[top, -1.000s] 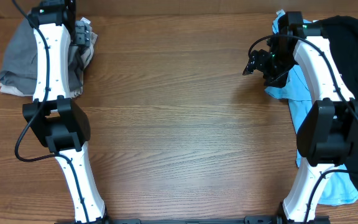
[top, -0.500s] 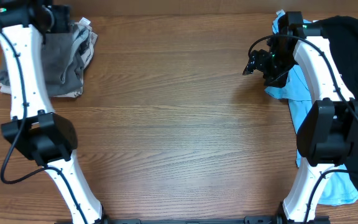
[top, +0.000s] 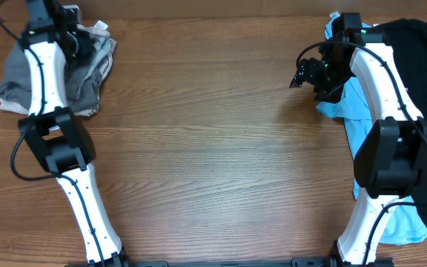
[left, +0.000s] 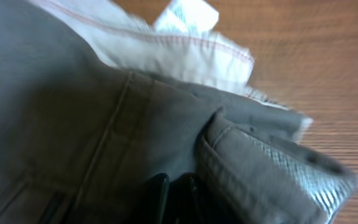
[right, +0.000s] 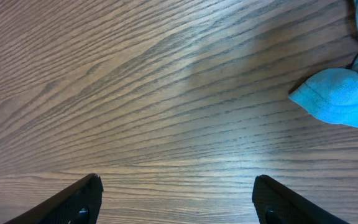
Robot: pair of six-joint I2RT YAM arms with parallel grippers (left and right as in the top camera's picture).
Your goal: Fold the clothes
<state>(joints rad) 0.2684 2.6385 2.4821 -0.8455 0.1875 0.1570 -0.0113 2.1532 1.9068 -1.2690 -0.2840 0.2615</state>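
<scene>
Two long reaches to the far edge of the table: at the far-left corner, left gripper low and nipped tight on the grey shorts, heaped and crumpled, pale lining turned outward; near the far-right corner, right gripper spread wide above bare wood, just beside the light-blue T-shirt.

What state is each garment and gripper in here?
grey shorts: crumpled, unfolded, gripped near the waistband.
beige shorts: mostly hidden under grey shorts.
blue T-shirt: crumpled, unfolded.
black T-shirt: heaped over blue T-shirt.
left gripper: shut on grey shorts.
right gripper: open, empty, over table.
</scene>
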